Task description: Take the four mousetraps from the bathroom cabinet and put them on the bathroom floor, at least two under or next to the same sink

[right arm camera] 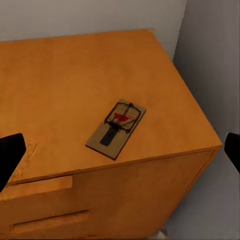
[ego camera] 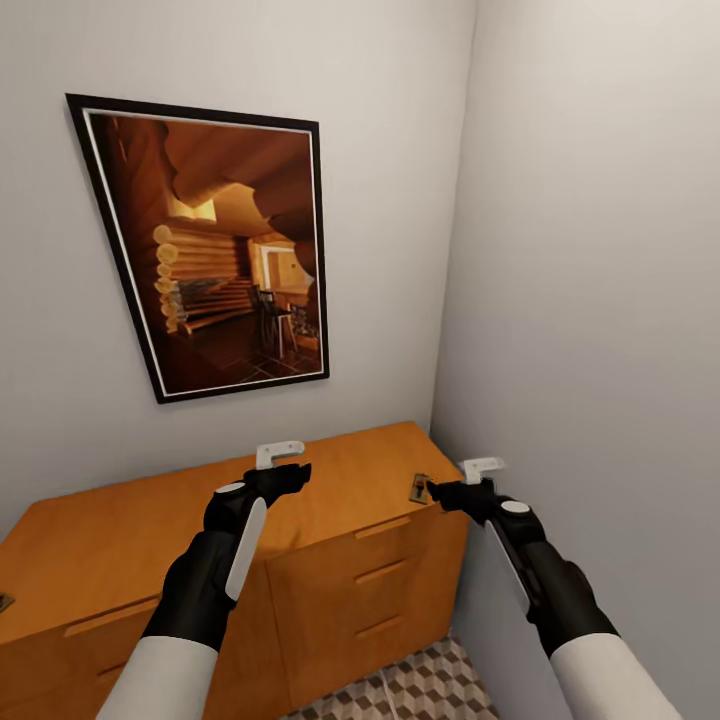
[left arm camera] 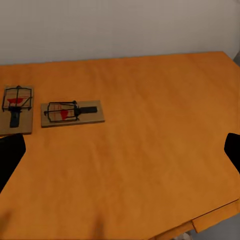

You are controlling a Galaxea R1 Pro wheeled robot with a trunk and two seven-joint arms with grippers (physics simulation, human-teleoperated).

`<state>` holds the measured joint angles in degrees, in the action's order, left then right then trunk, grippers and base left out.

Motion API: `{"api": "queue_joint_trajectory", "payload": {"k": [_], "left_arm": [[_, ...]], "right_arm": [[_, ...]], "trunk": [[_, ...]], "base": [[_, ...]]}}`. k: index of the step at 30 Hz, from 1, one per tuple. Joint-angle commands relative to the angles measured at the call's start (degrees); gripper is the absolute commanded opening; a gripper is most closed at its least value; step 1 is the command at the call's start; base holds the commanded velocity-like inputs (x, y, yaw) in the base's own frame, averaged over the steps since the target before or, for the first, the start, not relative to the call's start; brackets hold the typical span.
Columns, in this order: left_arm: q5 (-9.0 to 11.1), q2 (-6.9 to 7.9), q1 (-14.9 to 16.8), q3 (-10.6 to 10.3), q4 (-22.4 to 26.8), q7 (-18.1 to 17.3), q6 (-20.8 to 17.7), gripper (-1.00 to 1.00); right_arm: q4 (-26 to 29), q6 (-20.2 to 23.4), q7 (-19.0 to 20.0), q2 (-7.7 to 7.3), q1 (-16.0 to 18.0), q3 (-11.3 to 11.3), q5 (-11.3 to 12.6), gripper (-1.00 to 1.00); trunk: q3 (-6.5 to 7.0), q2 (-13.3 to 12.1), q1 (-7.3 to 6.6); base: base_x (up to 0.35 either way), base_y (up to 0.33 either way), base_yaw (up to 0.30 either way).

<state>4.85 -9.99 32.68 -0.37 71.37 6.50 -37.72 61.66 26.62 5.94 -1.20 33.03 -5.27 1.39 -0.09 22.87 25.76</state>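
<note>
On the flat top of the waist-high orange-brown wooden cabinet (ego camera: pixel 120 545), our left gripper (ego camera: pixel 279 455) hovers with fingers apart beside two tan rectangular mousetraps (left arm camera: pixel 72 113). Our right gripper (ego camera: pixel 484 467) hangs, fingers spread, above a third trap (right arm camera: pixel 116 127) near the front edge.

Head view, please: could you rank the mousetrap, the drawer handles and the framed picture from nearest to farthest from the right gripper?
1. The mousetrap, on the cabinet top's right end, beside the right gripper.
2. The drawer handles, below on the cabinet front.
3. The framed picture, up on the wall, to the left.
</note>
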Motion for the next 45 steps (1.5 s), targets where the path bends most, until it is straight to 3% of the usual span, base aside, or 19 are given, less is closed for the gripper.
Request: {"api": "queue_joint_trajectory", "payload": {"k": [1,4,12,22,32,45], "left_arm": [[0.52,-0.01,0.01,-0.05,0.04,0.46,-0.22,1.0],[0.52,-0.01,0.01,-0.06,-0.04,0.45,-0.19,1.0],[0.48,-0.01,0.01,-0.08,-0.09,0.45,-0.17,1.0],[0.42,-0.01,0.01,-0.14,-0.09,0.46,0.05,1.0],[-1.18,-0.01,0.01,-0.07,-0.13,0.53,0.09,1.0],[-1.66,-0.01,0.01,-0.07,-0.11,0.46,0.13,1.0]], "right_arm": [[0.01,0.48,1.14,-0.05,0.02,-0.7,0.76,1.0],[-0.37,0.98,3.7,-0.04,0.01,-2.11,2.25,1.0],[-3.23,1.17,4.97,-0.03,0.01,-3.04,3.13,1.0],[-6.15,0.7,5.12,-0.03,0.0,-3.11,3.02,1.0],[-6.24,0.63,4.22,-0.03,0.01,-3.01,2.79,1.0],[-6.03,0.16,2.62,-0.06,0.01,-3.0,2.49,1.0]], "trunk": [[-0.03,0.05,0.03],[-0.03,0.05,0.03],[-0.03,0.05,0.03],[-0.03,0.05,0.03],[-0.03,0.05,0.03],[-0.03,0.05,0.03]], "base": [[0.02,-0.006,0.0],[0.011,-0.004,0.0],[0.003,-0.001,0.0],[0.001,0.031,0.0],[0.099,0.241,0.0],[0.144,0.159,0.0]]}}
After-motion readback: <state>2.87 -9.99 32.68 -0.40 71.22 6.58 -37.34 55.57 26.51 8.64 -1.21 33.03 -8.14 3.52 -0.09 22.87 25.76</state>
